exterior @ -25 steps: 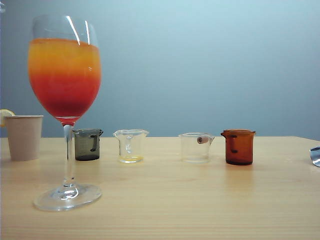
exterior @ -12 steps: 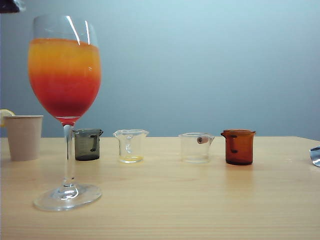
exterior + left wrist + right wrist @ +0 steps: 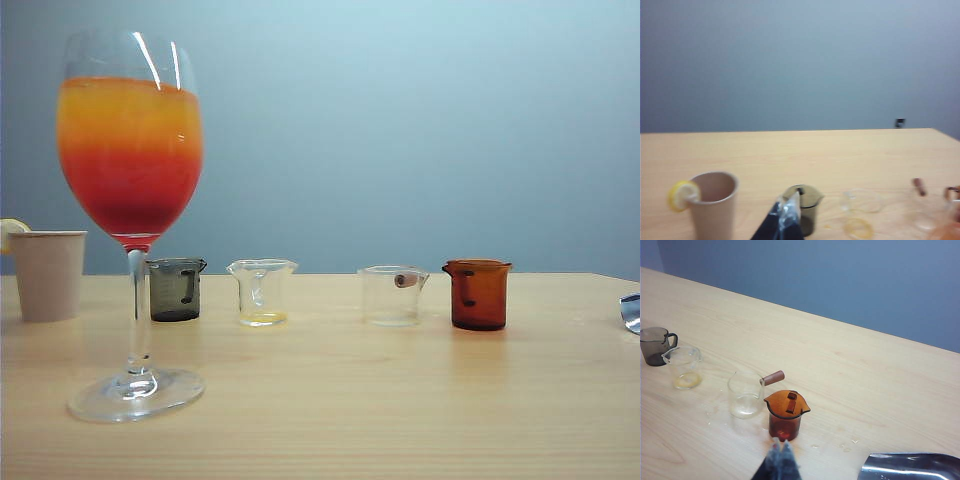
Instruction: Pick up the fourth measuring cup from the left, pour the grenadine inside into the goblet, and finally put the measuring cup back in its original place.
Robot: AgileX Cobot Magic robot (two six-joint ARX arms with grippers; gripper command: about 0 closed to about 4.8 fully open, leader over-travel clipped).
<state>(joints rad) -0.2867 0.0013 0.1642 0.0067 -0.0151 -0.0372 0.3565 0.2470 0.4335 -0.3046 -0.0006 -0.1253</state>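
well below and ahead of shut right gripper (image 3: 781, 450): fourth measuring cup (image 3: 785, 414), upright, untouched.

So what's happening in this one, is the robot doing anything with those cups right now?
Nothing is being handled at this moment. The amber cup stands upright on the table, last in the row of four small cups, with no arm touching it. The goblet is already filled with orange over a red layer. The right pincer hangs shut well above and back from the amber cup, holding nothing. The left pincer is above the grey cup and paper cup; its opening is not clear.
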